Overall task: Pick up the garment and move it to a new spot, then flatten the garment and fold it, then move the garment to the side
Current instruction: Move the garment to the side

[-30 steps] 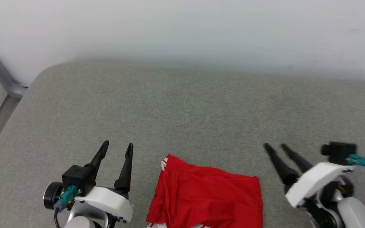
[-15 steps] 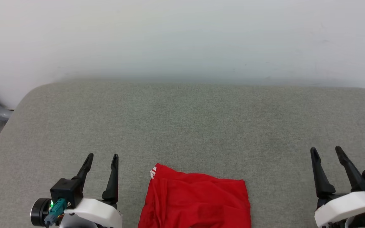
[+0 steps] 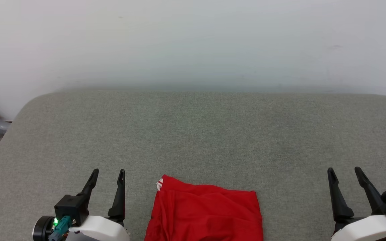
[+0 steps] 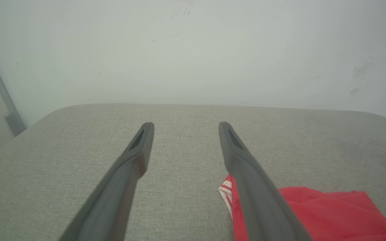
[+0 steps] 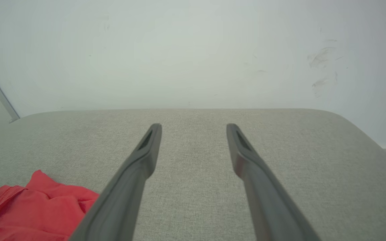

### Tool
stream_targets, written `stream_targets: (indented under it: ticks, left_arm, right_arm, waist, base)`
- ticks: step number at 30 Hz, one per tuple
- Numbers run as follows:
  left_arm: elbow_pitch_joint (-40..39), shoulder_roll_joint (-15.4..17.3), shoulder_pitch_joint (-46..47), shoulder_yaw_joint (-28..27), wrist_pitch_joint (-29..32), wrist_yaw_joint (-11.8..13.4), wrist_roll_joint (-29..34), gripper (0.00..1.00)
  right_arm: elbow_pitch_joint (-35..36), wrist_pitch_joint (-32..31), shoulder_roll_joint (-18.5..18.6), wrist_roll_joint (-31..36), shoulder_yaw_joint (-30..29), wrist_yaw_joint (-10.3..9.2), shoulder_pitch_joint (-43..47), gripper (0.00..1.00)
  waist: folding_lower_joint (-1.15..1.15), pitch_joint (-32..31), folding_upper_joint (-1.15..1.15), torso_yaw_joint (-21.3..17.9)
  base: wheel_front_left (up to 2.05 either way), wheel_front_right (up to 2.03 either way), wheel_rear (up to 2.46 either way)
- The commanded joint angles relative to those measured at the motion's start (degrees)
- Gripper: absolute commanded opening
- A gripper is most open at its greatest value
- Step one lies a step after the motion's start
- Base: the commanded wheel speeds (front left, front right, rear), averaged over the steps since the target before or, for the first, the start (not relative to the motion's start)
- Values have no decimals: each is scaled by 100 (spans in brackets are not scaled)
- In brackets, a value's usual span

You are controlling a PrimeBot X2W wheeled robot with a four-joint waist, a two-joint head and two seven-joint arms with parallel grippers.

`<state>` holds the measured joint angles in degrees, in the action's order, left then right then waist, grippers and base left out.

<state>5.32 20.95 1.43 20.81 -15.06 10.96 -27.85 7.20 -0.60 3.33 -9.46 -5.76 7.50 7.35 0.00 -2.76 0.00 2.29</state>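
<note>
red garment (image 3: 206,214), striped corner at far left, axis unclear; left pincer (image 3: 108,172), right pincer (image 3: 343,169) apart.

The garment (image 3: 206,214), bright red with a white, red-striped edge at one corner, is laid folded and slightly wrinkled on grey fabric.

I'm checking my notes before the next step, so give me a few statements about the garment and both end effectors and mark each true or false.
The garment lies on the grey cushion. True.
The left end effector is shut on the garment. False: it is open, holding nothing.
The right end effector is open. True.
A black number shows on the garment. False: only red cloth and a striped white edge show.
</note>
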Motion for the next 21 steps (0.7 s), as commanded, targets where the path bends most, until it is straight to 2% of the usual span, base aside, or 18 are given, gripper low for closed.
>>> stream_targets:
  ticks: [1,10,15,21]
  left_arm:
    - [15,-24,1,-9,-14,-26,33,100]
    - [62,-78,164,-60,-14,-116,102,100]
    - [62,-187,310,-79,-13,-216,188,100]
    - [98,-364,497,-139,-13,-414,281,100]
  right_arm:
    - [46,-34,-29,28,-18,-3,69,100]
    - [-10,-521,7,-31,-179,-3,103,100]
    - [-463,-1365,171,-575,-251,-3,114,100]
    - [-870,-2536,277,-1403,38,-3,-114,100]
  waist:
    - [0,5,0,2]
    - [0,75,0,104]
    - [0,226,0,343]
    - [0,627,0,650]
  base:
    - [0,0,0]
    - [0,0,0]
    - [0,0,0]
    - [0,0,0]
